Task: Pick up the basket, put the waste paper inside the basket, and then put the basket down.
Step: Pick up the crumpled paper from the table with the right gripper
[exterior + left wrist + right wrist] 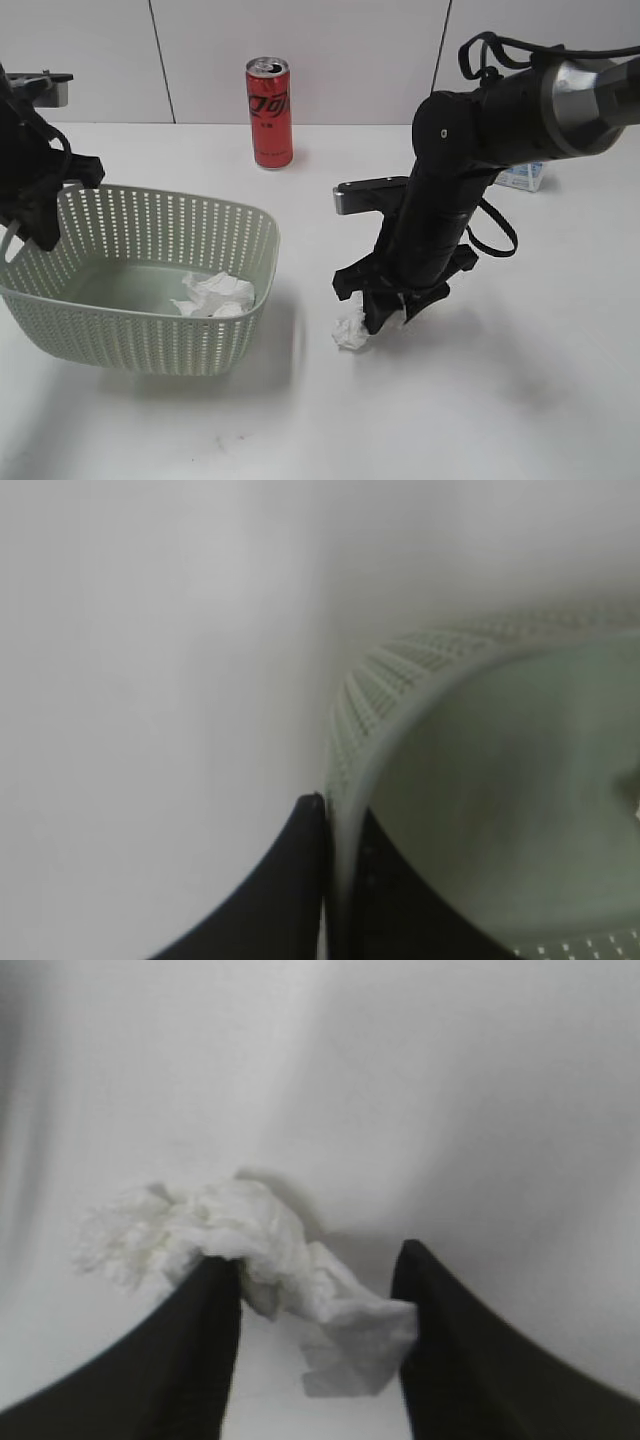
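The left hand (335,880) hangs low at the far left, fingers pinched together. The right hand (315,1350) points straight down, fingers parted.

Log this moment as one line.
left end effector: shut on basket rim | right end effector: open around paper wad on table

Matte black right arm (450,190) — silver collar, looped black cables.
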